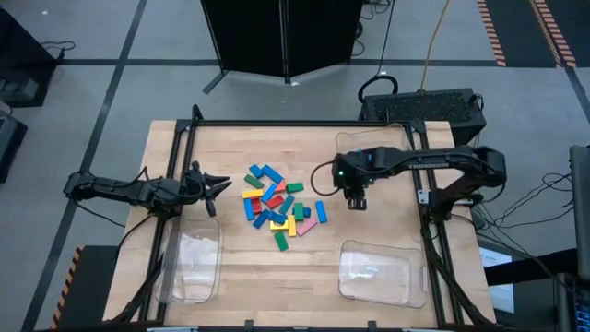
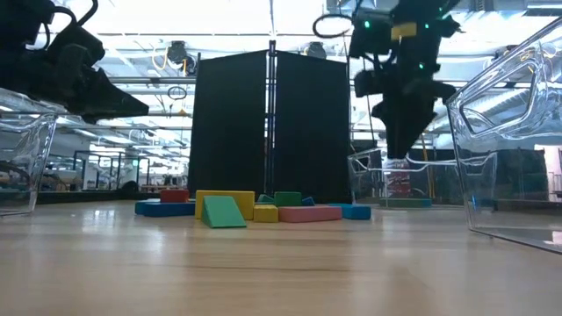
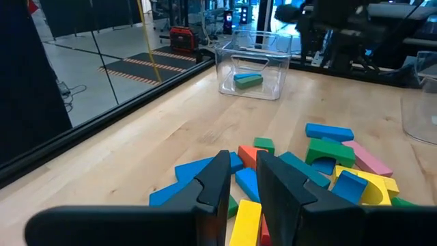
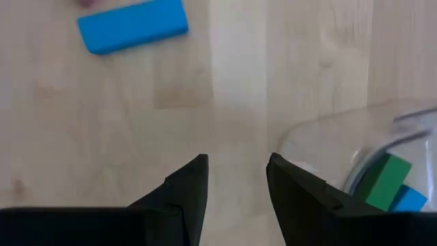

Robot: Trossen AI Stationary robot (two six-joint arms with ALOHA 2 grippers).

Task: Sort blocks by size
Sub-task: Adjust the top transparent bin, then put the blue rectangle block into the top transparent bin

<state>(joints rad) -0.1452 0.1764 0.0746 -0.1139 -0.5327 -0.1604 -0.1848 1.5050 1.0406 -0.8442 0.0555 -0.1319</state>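
Observation:
The blocks [image 1: 277, 207], small bricks in blue, green, red, yellow and pink, lie in a loose pile on the middle of the wooden table [image 1: 277, 286]; they also show in the low view as blocks [image 2: 255, 209]. My right gripper [image 1: 356, 203] hangs just right of the pile, pointing down and open, with nothing between its fingers [image 4: 191, 184]. A single blue block [image 4: 133, 26] lies on the wood ahead of it. My left gripper [image 1: 221, 187] waits left of the pile, held about level, its fingers [image 3: 218, 181] a narrow gap apart and empty.
A clear tray [image 1: 373, 272] at the far right holds a green block [image 4: 386, 181] and a blue one. A second clear tray [image 1: 189, 263] stands at the near left. A black panel [image 2: 268, 123] stands beyond the table's far edge.

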